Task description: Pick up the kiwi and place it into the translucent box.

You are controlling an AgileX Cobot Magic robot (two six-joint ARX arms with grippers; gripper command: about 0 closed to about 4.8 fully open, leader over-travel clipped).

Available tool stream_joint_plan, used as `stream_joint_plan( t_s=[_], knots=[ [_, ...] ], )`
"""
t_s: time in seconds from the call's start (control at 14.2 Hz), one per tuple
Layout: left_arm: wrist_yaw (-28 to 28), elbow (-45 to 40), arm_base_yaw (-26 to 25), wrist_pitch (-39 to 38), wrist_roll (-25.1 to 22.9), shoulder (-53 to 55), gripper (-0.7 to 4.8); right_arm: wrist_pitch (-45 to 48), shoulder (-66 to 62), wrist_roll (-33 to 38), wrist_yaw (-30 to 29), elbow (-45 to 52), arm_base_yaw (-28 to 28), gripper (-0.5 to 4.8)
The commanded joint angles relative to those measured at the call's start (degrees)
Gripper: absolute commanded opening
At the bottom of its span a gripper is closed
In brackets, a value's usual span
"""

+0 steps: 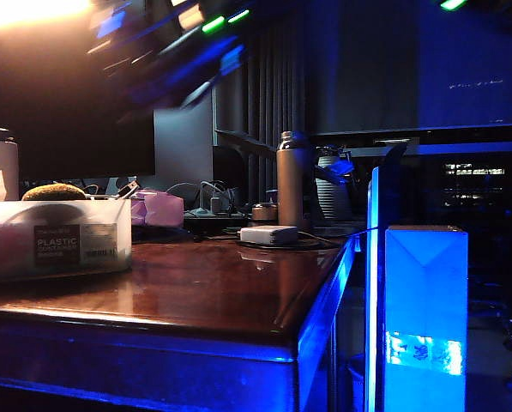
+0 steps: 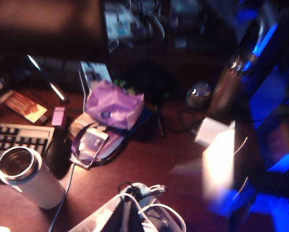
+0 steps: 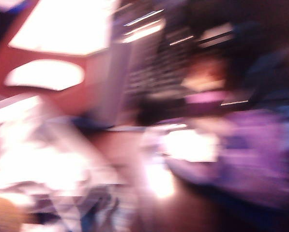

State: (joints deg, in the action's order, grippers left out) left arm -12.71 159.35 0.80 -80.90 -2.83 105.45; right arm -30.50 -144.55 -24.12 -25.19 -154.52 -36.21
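One kiwi point(image 1: 54, 191): brown, fuzzy, its top showing above the wall of the translucent box point(image 1: 7, 240), inside it.

One translucent box: low, frosted, dark "PLASTIC CONTAINER" label on its front wall; stands on the counter point(image 1: 213, 292) toward the left end, near the front edge.

One tall blue-white carton point(image 1: 425, 318): upright, off the counter's right end.

One metal bottle point(image 1: 293, 180): upright, toward the far edge of the counter. One small white block point(image 1: 268, 234) lies just in front of it.

One pink-purple box point(image 1: 159, 209): behind the translucent box, toward the far edge; also seen in the left wrist view point(image 2: 114, 104).

One steel tumbler point(image 2: 25, 175) and one keyboard point(image 2: 16, 137), side by side in the left wrist view.

Left gripper: no fingers visible in its wrist view; how far open cannot be told.

Right gripper: wrist view fully motion-blurred; fingers not distinguishable, opening and hold cannot be told. A blurred arm streak point(image 1: 165, 56) crosses the upper left of the exterior view.
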Motion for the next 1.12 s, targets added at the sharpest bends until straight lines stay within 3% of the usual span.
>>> stream_joint_plan(
  t_s=[0.07,0.42,0.7,0.91,1.12],
  knots=[
    [-3.1,-1.9,-1.8,0.9,0.3,-4.6,-0.03,1.7,6.9,2.1,0.1,-0.3,3.7,-0.03],
    [-3.0,-3.6,0.0,1.0,1.1,-15.1,-0.03,3.6,24.9,6.6,1.1,-0.3,9.9,-0.03],
    [-3.5,-3.6,2.8,-1.1,2.5,-24.8,-0.03,1.6,37.9,6.6,3.4,-0.2,10.3,-0.03],
    [-7.9,-3.6,2.8,-1.2,10.6,-33.5,-0.03,1.6,45.1,9.4,4.8,-0.2,10.3,-0.03],
    [-8.1,-3.6,2.5,-1.2,11.2,-44.1,-0.03,-2.7,52.4,9.6,4.9,-0.3,10.0,-0.03]
  ],
)
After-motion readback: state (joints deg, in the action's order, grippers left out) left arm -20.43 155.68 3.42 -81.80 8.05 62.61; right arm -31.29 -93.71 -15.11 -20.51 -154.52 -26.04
